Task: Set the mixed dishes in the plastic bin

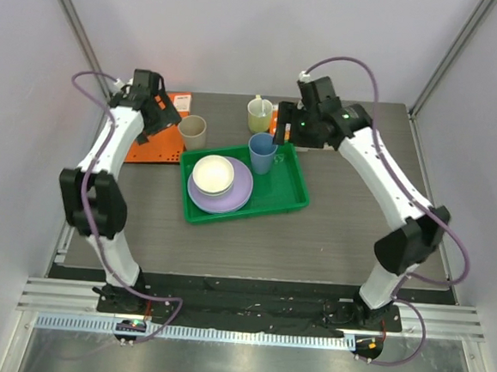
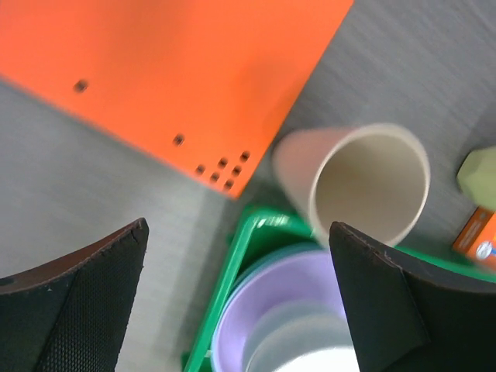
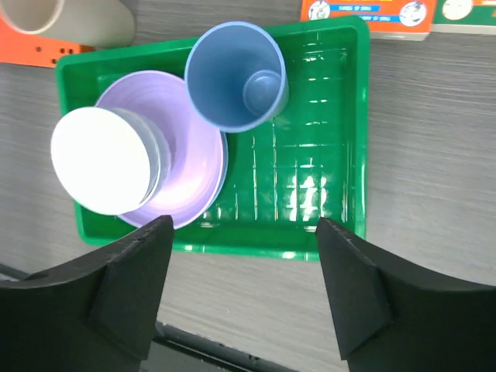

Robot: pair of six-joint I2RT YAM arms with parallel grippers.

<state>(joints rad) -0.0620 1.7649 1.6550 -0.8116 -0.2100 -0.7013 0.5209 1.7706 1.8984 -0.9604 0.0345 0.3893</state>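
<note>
Left wrist — claw (image 2: 239,227) gapes near beige cup (image 2: 364,186).

The bin (image 1: 290,187) is bright green, its floor ribbed in a grid. With it are a lilac plate (image 1: 240,199), a cream bowl (image 1: 212,174), a blue cup (image 1: 261,153) and a beige cup (image 1: 192,132) — plus an orange folder (image 1: 152,147) and a pale yellow-green mug (image 1: 259,115) — on a dark grey, wood-grained table (image 1: 339,236).

The left gripper (image 2: 236,229) is open, with its fingers (image 2: 85,310) spread wide. To their right, the beige cup (image 2: 364,182) stands on the table (image 2: 101,194), just outside the far-left corner of the green bin (image 2: 232,271). The bin contains a lilac plate (image 2: 294,294) carrying a cream bowl (image 2: 298,353). An orange folder (image 2: 170,62) lies to the far left.
</note>
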